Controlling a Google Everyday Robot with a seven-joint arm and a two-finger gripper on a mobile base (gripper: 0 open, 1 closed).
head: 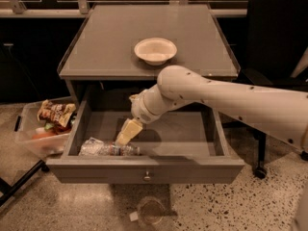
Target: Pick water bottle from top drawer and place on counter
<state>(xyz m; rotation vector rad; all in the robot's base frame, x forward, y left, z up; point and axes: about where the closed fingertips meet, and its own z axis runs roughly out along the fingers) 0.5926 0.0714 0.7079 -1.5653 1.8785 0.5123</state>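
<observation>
The top drawer [144, 167] is pulled open, with its brass knob [147, 177] at the front. The water bottle [107, 149] lies on its side in the drawer's front left corner, clear and crinkled. My gripper [123, 137] reaches down into the drawer from the right. Its cream tip hangs just above the bottle's right end, close to it or touching it. The counter [106, 42] is the grey top of the cabinet above the drawer.
A white bowl [155, 50] sits on the counter at centre right. A clear bin of snacks [43, 126] stands on the floor left of the drawer. A dark chair [274, 57] is at the right. A clear cup [150, 211] lies on the floor in front.
</observation>
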